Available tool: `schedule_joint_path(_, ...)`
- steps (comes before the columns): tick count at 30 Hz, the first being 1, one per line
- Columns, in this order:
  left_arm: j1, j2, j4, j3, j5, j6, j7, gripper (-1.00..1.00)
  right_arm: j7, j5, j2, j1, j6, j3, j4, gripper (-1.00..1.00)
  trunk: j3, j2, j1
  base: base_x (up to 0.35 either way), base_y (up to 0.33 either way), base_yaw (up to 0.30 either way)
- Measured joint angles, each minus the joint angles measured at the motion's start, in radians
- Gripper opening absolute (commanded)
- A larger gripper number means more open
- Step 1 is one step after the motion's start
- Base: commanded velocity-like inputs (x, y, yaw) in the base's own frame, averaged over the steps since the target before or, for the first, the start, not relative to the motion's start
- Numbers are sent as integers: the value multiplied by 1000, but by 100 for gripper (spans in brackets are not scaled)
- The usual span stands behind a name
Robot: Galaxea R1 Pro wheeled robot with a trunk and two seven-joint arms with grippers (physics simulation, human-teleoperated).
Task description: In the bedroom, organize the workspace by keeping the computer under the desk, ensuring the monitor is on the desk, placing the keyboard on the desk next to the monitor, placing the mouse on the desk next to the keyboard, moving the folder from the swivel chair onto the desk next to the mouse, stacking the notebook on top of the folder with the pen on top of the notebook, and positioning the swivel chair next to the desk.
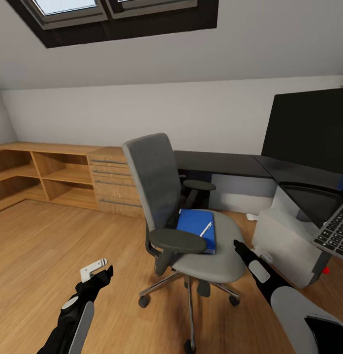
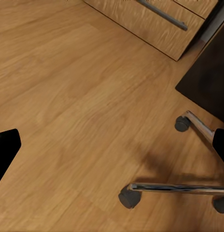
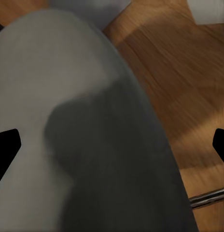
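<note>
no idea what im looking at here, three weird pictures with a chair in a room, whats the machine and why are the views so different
These are simulator renders from a wheeled robot with two arms in an attic bedroom. The big picture comes from a camera on its head, looking down over both arms: the left tool hangs over the wood floor, and the right tool reaches toward the swivel chair. Neither holds anything.

On the chair seat lies a blue folder with a white pen on top. To the right stands the black desk with the monitor and a keyboard overhanging its edge; the grey computer stands on the floor by the desk.

The other two pictures come from cameras near each tool. The left one looks down at the floor and the chair's chrome legs. The right one looks down on the grey chair seat; its fingers are spread wide.
</note>
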Motion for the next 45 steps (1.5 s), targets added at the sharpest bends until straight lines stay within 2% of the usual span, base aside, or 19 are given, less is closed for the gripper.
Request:
schedule_joint_path(16, 0, 0, 0, 0, -6, 2, 0, 100, -1, 1, -2, 0, 4, -3, 0, 100, 0, 0, 0, 84, 0, 13)
schedule_joint_path(24, 0, 0, 0, 1, -6, 2, 0, 100, -2, 3, -1, 0, 1, -6, -2, 100, 0, 0, 0, 14, 0, 246)
schedule_joint_path(33, 0, 0, 0, 0, -8, 1, 0, 100, -2, 2, -2, 0, 0, 0, -4, 100, 0, 0, 0, 280, 0, 267)
schedule_joint_path(35, 0, 0, 1, 0, -8, 1, 0, 100, -2, 1, -14, 0, 0, 2, -4, 100, 0, 0, 0, 298, 0, 267)
schedule_joint_path(42, 0, -1, 2, 0, -8, 2, 0, 100, -1, 1, -94, 0, 1, -2, 9, 100, 0, 0, 0, 138, 0, 265)
schedule_joint_path(45, 0, -2, 3, 0, -8, 2, 0, 100, -1, 1, -112, 0, 1, -1, 12, 100, 0, 0, 0, 12, 0, 143)
